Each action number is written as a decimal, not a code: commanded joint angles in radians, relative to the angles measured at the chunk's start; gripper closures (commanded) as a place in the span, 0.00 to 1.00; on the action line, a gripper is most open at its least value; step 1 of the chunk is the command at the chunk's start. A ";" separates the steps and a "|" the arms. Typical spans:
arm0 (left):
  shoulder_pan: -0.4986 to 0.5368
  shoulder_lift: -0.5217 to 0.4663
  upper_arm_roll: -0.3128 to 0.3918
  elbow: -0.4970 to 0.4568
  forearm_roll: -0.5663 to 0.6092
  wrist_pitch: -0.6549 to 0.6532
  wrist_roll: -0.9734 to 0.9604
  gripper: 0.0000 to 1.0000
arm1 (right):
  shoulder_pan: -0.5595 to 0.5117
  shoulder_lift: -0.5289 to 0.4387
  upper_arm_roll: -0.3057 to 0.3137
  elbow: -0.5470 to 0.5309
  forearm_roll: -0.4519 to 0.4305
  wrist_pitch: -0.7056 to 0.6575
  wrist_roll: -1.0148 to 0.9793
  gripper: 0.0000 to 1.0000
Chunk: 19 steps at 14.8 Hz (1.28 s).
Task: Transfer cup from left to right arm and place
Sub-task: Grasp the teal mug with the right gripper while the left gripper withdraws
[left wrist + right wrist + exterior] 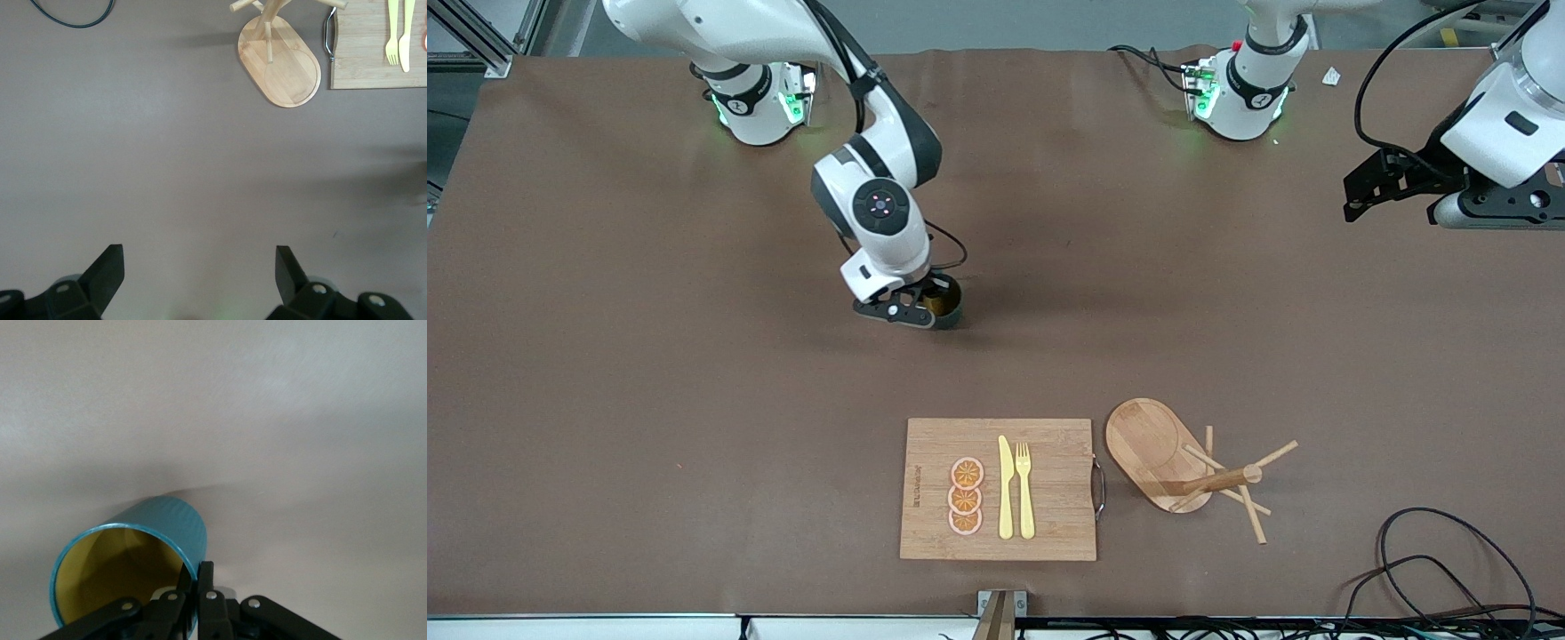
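the right gripper (921, 307) is clamped on the rim of the cup (945, 304), low over the table (605, 356) and farther from the front camera than the cutting board (1049, 498). the left gripper (1383, 182) waits with fingers spread wide, holding nothing, up in the air toward the left arm's end of the table from the board.

Teal cup (170, 520) with yellow inside; brown table (1227, 338); yellow fork (1024, 489).

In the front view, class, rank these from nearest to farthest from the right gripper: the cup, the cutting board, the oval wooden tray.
1. Cup, pinched at its rim by the right gripper.
2. Cutting board, nearer the front camera.
3. Oval wooden tray, beside the board, toward the left arm's end.
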 commanded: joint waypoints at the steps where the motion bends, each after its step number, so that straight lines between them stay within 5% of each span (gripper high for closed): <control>1: 0.010 -0.021 -0.009 -0.014 0.016 0.001 0.016 0.00 | -0.086 -0.133 0.010 -0.085 -0.042 -0.053 -0.223 1.00; 4: 0.011 -0.021 -0.009 -0.014 0.016 0.001 0.016 0.00 | -0.167 -0.216 0.010 -0.190 -0.097 -0.021 -0.469 1.00; 7: 0.013 -0.023 -0.009 -0.014 0.014 0.001 0.016 0.00 | -0.349 -0.301 0.014 -0.402 -0.103 0.212 -0.795 1.00; 19: 0.016 -0.023 -0.007 -0.010 0.016 0.004 0.016 0.00 | -0.681 -0.276 0.011 -0.533 -0.102 0.352 -1.641 1.00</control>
